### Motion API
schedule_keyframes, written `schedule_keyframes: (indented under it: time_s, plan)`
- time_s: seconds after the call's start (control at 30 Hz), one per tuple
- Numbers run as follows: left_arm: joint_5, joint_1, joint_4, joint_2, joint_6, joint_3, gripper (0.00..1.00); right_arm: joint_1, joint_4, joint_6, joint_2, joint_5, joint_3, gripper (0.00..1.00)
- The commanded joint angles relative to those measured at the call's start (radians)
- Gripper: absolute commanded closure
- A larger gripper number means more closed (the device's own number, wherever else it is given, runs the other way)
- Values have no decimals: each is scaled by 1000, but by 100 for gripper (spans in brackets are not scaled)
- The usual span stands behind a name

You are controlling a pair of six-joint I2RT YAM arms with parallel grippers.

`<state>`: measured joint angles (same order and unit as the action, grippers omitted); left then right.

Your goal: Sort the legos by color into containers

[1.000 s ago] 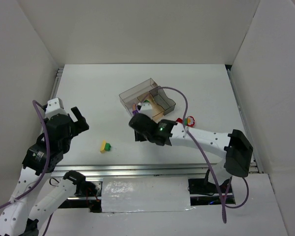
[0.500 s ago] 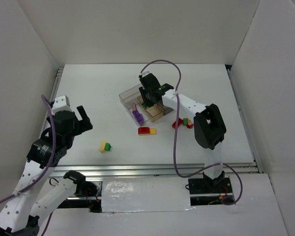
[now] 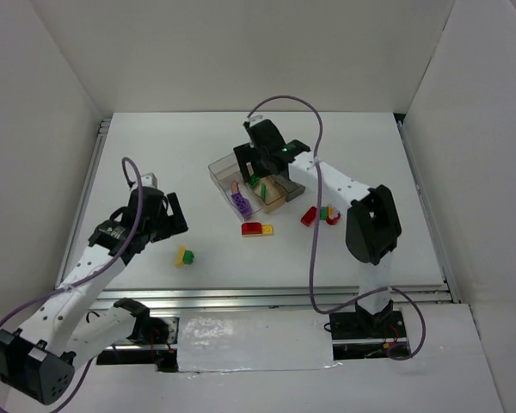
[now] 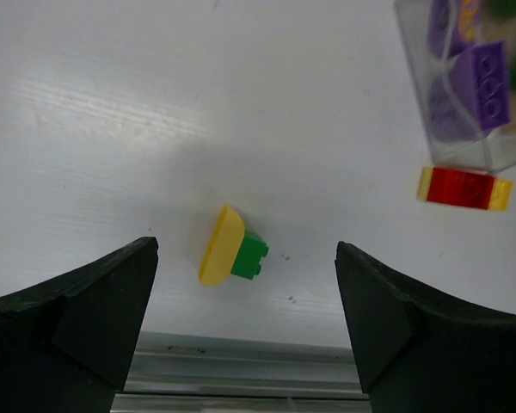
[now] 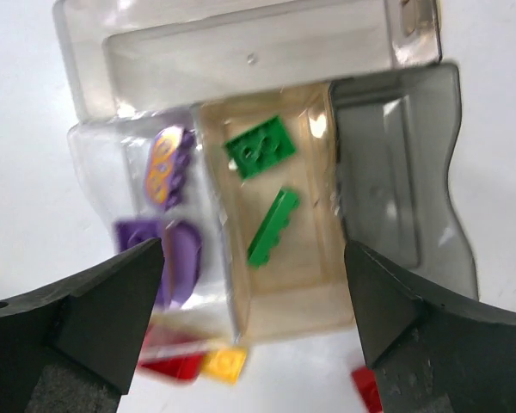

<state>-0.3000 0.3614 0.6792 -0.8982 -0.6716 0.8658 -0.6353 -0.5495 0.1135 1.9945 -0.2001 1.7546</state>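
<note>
Left gripper [image 3: 172,220] has swung in toward the joined yellow-and-green studded plastic brick [image 4: 232,250] on the white table [image 4: 112,103], jaws wide, empty. Right gripper [image 5: 254,248], likewise agape and empty, hangs above the clear compartment tray [image 5: 241,39]. Centre the brick squarely between your fingers [image 4: 77,310] before descending.

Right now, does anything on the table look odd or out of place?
Two pieces mix colours: a yellow-and-green piece lying alone near the front edge, and a red-and-yellow piece just outside the containers. Each seems stuck together, which is awkward for sorting by colour.
</note>
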Motion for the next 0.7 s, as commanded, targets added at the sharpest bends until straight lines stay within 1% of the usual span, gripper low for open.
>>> schedule_keyframes:
  time_s: [0.0,0.03,0.1,0.23,0.33,0.4,0.53,0.63,0.67]
  plan:
    - [99,-4,-87,-57,-63,-82,4,-36,41,78,-242,91,-90,7]
    - [99,-4,-114,-73,-69,-96,5,-61,66,92,-323,109,-181,7]
    - [107,-4,-133,-119,-72,-125,6,-87,107,104,-388,139,-284,6]
    - [113,1,-171,-177,-80,-160,8,-154,109,138,-489,165,-371,6]
    - [131,1,-204,-212,-82,-200,10,-208,122,150,-523,146,-421,6]
    - [145,7,-240,-245,-86,-228,13,-228,131,159,-528,137,-443,6]
    - [160,27,-277,-303,-95,-257,18,-248,129,173,-507,131,-451,6]
    - [150,39,-288,-330,-106,-272,20,-260,131,179,-497,128,-457,6]
    - [148,42,-291,-338,-106,-275,22,-262,137,184,-497,126,-466,6]
